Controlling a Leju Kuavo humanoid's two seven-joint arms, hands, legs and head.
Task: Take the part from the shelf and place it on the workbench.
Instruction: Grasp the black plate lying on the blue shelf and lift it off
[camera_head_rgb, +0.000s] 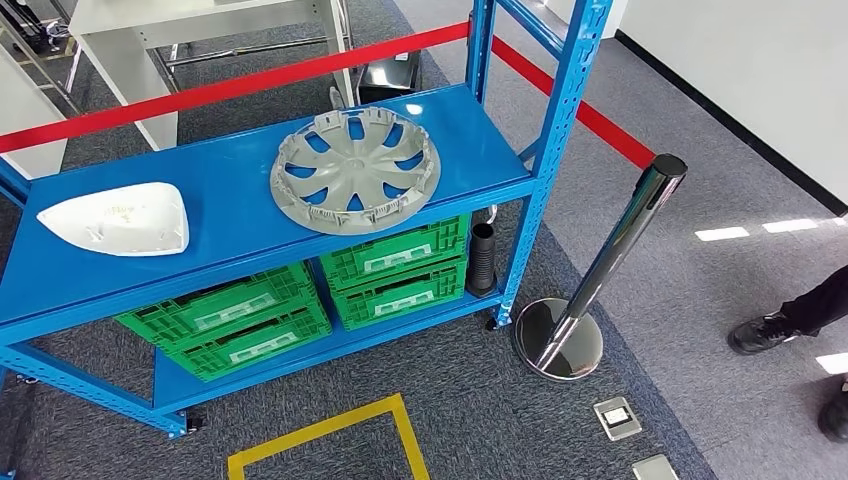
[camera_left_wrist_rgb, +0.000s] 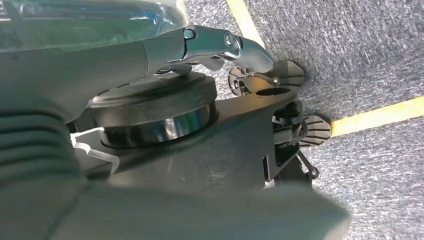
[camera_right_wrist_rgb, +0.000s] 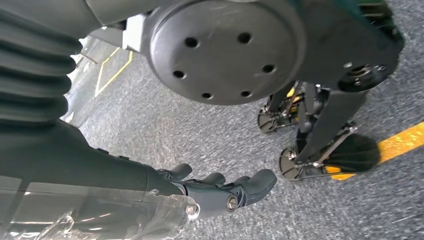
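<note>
— Where is the part now?
— The grey wheel cover (camera_head_rgb: 356, 170) lies flat on the top board of the blue shelf (camera_head_rgb: 230, 175), hollow side up. It is round, so no long axis. A white mirror shell (camera_head_rgb: 118, 220) lies well apart, its narrow tip pointing away from the cover.
— And the hands?
— The right hand (camera_right_wrist_rgb: 220, 190) hangs over the carpet, fingers loosely apart, holding nothing. The left hand (camera_left_wrist_rgb: 225, 47) is open and holds nothing.
</note>
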